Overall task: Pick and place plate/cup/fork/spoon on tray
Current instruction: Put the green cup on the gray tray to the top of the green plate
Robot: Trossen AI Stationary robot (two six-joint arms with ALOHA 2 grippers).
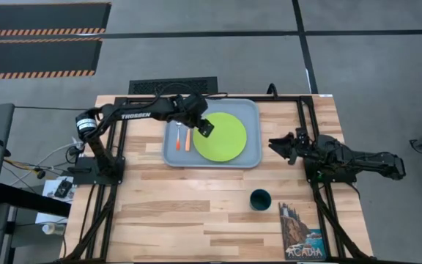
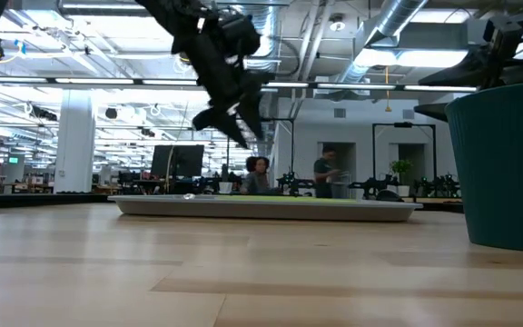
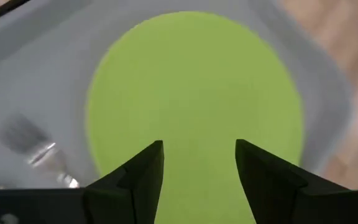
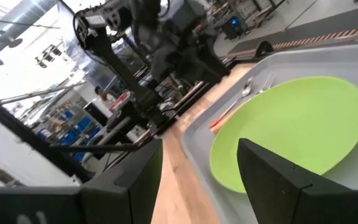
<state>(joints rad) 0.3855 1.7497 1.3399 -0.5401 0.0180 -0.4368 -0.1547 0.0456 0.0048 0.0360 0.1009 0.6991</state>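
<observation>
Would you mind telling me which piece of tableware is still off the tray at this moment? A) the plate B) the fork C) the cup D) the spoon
C: the cup stands on the bare table near the picture book, while the plate, fork and spoon all lie inside the tray.

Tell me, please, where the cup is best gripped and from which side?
Probably from straight above, one finger inside and one outside the rim. The cup stands upright and open-topped on the bare table, off the tray, with the book beside it. The right gripper is nearer.
</observation>
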